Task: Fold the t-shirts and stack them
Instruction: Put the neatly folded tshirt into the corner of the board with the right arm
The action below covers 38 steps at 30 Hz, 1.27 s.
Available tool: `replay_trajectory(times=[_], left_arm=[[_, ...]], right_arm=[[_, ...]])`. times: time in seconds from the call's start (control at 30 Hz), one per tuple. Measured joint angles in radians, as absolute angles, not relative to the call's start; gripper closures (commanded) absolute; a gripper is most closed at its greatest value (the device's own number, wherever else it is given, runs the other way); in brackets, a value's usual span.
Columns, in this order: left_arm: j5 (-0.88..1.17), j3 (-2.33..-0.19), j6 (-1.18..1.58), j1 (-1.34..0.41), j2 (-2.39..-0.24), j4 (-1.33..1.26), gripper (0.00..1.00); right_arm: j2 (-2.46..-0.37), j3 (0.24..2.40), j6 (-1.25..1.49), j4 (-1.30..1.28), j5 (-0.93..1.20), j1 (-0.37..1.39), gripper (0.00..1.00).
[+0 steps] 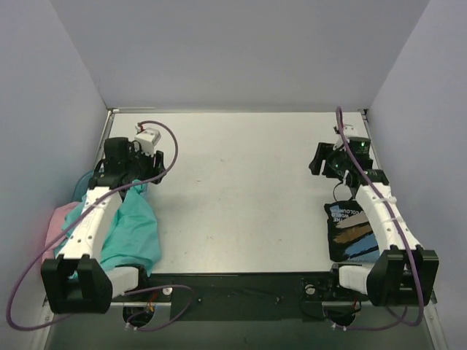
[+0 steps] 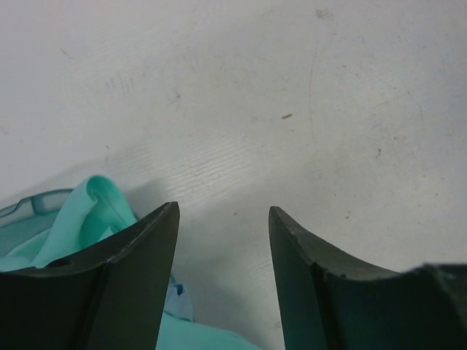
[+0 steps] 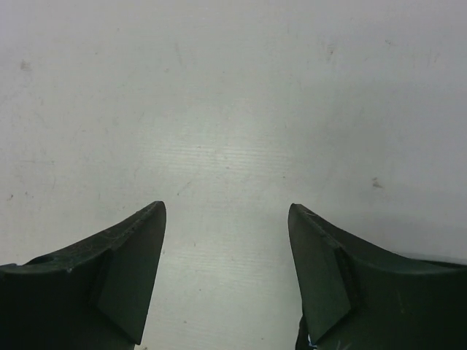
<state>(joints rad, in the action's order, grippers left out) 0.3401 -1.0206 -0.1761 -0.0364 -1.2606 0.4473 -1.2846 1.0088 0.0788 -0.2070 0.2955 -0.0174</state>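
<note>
One teal tee beside left claw

Tiny legible lettering on black t-shirt

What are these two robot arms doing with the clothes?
The job is folding and stacking t-shirts on the table. Right now nothing is held: the left pincer and right pincer are both open over bare tabletop. On the left, a teal shirt lies crumpled, with a pink shirt beside it at the edge. On the right, a black shirt with a colourful print lies in a compact bundle.
</note>
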Motion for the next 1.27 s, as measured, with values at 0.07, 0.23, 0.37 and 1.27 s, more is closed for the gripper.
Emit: replay_trajectory(times=[0.07, 0.23, 0.37, 1.27], left_arm=[[0.321, -0.934, -0.191, -0.015, -1.154, 0.422, 0.36], [0.203, -0.694, -0.137, -0.008, -0.962, 0.275, 0.35], [0.118, -0.500, -0.056, -0.007, -0.878, 0.149, 0.16], [0.033, -0.191, 0.117, 0.076, -0.729, -0.176, 0.09]], right_arm=[[-1.196, 0.872, 0.113, -0.088, 0.307, -0.012, 0.36], [-1.031, 0.579, 0.183, 0.177, 0.314, -0.011, 0.31], [-0.963, 0.416, 0.207, 0.309, 0.284, -0.011, 0.30], [-0.815, 0.154, 0.130, 0.588, 0.168, -0.011, 0.30]])
